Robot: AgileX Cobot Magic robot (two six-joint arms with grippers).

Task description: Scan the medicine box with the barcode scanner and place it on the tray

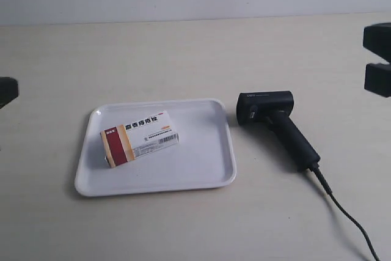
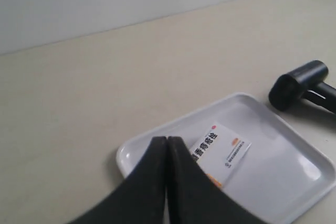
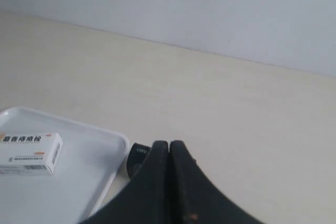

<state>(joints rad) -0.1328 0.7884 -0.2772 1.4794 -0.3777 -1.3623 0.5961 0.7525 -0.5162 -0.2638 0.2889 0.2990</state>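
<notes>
Box [image 1: 139, 139] lies lengthwise in tray [image 1: 211, 175], scanner [image 1: 275, 123] just beside; both tools [image 2: 167, 145] [image 3: 169, 148] closed, empty, nearer respectively.

Not much legible text here, just the box and a bit on the scanner

The medicine box [image 1: 140, 138] carried big Chinese lettering I couldn't make out, plus a barcode with tiny unreadable digits; the barcode scanner [image 1: 276, 122] head had a small white marking, too blurry.
</notes>
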